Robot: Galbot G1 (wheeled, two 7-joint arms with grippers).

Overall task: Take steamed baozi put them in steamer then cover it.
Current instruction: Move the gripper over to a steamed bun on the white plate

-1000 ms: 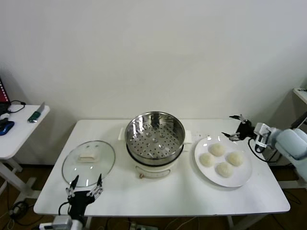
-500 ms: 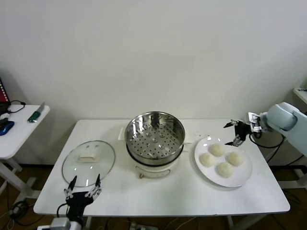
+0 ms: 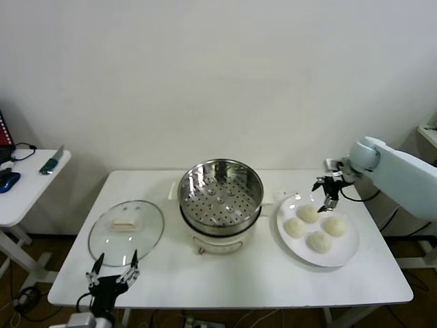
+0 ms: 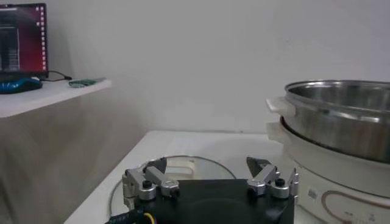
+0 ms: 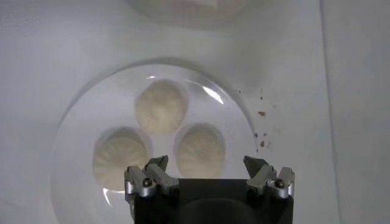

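The right gripper (image 3: 326, 193) hangs over the far edge of the white plate (image 3: 345, 255), its dark metal fingers spread apart with nothing between them; in the right wrist view the same right gripper (image 5: 209, 171) looks straight down on the plate (image 5: 73, 131), a smooth glossy disc; four steamed baozi (image 3: 308, 214) sit on it in a close cluster, round, matt and cream-white, faintly pleated on top, three of them showing from the wrist; a few dark crumbs (image 5: 262, 113) speckle the white counter (image 3: 239, 273) beside the plate's rim.

Just left of the plate stands the steamer (image 3: 220, 193), a shiny stainless-steel basket with a perforated floor, set on a white pot base; it holds no buns.

Further left the cover (image 3: 126, 231) lies flat on the counter, clear glass ringed in metal with a white rectangular handle at its centre.

The left gripper (image 3: 110, 272) waits low at the counter's near edge, just before the cover, its fingers likewise wide apart and holding nothing; a white side table (image 3: 27, 188) stands beyond the counter's left end.
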